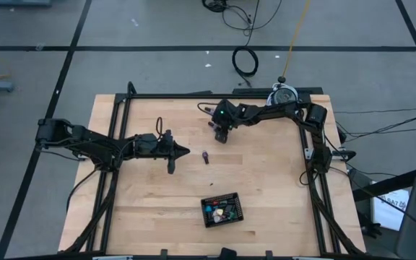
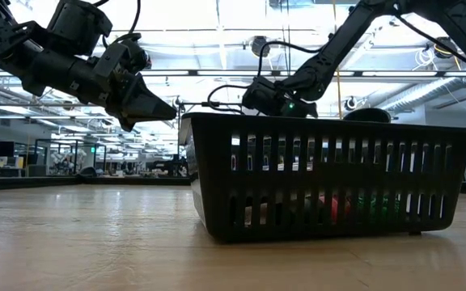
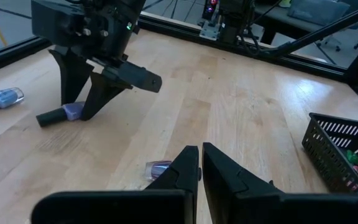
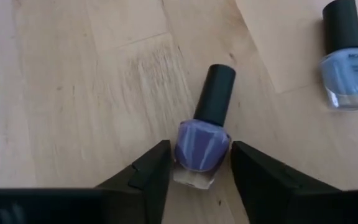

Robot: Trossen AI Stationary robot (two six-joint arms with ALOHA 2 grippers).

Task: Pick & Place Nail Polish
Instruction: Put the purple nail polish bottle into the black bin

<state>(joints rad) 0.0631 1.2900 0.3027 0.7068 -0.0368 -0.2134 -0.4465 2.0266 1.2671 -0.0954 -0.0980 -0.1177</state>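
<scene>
The right gripper [image 4: 199, 168] straddled a glossy purple bottle [image 4: 201, 146], fingers apart; the left gripper [image 3: 201, 163], at nine o'clock, was pinched together.

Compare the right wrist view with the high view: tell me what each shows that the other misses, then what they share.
Only the right wrist view shows the right pincer with its fingers on either side of a purple nail polish bottle lying on the wood, and a light blue bottle lying beside it.

Only the high view shows the left pincer, a lone bottle lying near it, and the black basket that already holds bottles.

Both show the wooden table and the right arm's pincer lowered to it.
</scene>
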